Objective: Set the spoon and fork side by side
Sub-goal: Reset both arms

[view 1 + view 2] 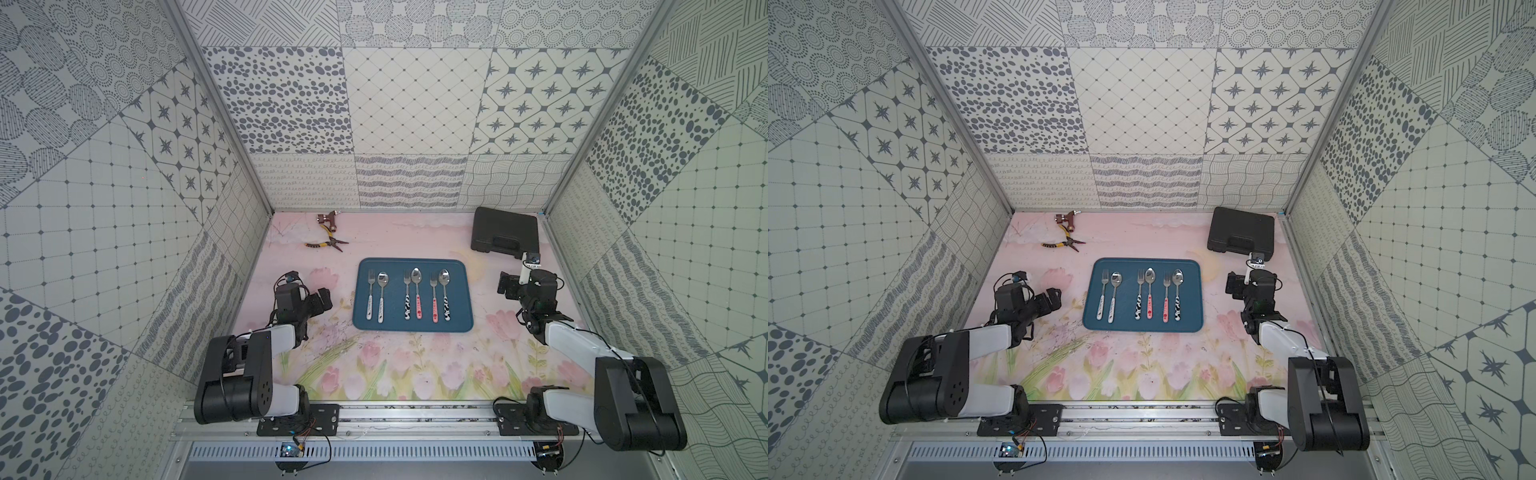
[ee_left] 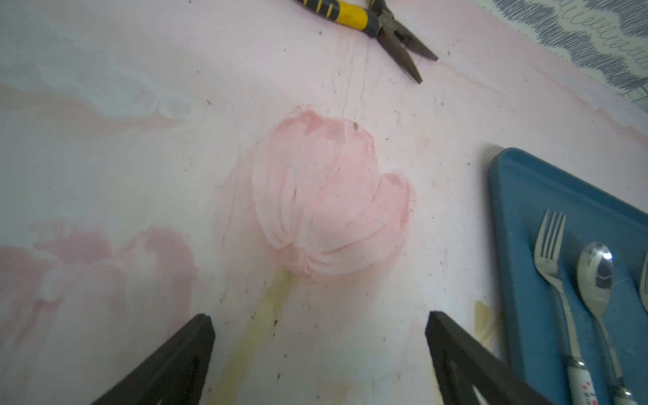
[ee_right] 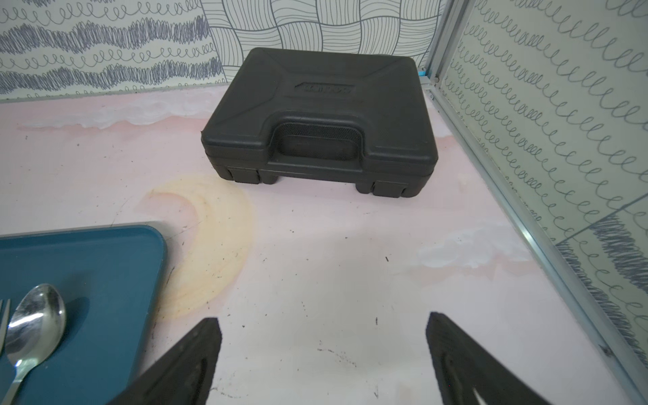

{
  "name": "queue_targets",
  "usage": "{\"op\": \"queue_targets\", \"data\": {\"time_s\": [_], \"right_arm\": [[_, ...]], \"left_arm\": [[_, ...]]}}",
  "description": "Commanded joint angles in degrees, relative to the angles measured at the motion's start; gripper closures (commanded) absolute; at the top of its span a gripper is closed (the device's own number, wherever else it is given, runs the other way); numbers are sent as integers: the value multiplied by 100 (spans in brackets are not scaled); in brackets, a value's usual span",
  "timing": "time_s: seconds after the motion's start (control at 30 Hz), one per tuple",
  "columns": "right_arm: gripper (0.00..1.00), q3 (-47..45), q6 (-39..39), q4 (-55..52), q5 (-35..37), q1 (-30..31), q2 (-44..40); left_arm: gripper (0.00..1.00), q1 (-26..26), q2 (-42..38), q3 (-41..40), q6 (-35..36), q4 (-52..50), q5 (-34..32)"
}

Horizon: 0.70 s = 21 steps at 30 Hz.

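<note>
Evidently the cutlery lies in pairs. On the blue tray (image 1: 462, 299), in the middle of the table (image 1: 415, 361), we count three forks, each with a spoon just beside it. Their heads point to the far side and their handles to the near side. The left fork (image 1: 371, 277) and left spoon (image 1: 382, 280) share white handles. The middle fork (image 1: 407, 279) and middle spoon (image 1: 416, 275) differ in handle, as do the right fork (image 1: 434, 280) and right spoon (image 1: 444, 277). Each pair runs roughly parallel, though the middle and right spoons reach slightly farther back than their forks.

Our left end effector (image 2: 319, 315) is released, its fingers spread wide over bare table with nothing between them, just beside the tray's left edge. Our right end effector (image 3: 323, 317) is likewise released and empty, near the tray's far right corner, facing the black case (image 3: 321, 115).

We judge the arranging essentially done, so the step in hand is to check and, if needed, tidy. To do that well we would come down from above on a handle rather than the slick metal neck. The fingers should straddle its narrow width and align along it, so the neighbour is not nudged. Each piece lies flat and thin, so we should settle lightly onto the tray before closing. We would let the nearer arm serve each pair and keep clear of the pliers (image 1: 328, 244).
</note>
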Motion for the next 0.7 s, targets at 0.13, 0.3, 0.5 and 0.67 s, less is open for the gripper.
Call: {"op": "queue_targets", "data": {"time_s": [0.13,0.3,0.5,0.67], "right_arm": [[3,-577,19,3066,-505,-67,1274],[3,-116,-420,2463,-1253,45,1420],[3,-48,-287,2289,-1043,21,1416],[3,-36,-288,2295,-1048,21,1416]], "left_arm": [[1,-687,826,79,1118,2132,55],[1,-790,820,167,1168,1948,-198],[1,-819,783,203,1168,1797,-252],[1,-816,763,222,1151,1729,-247]]}}
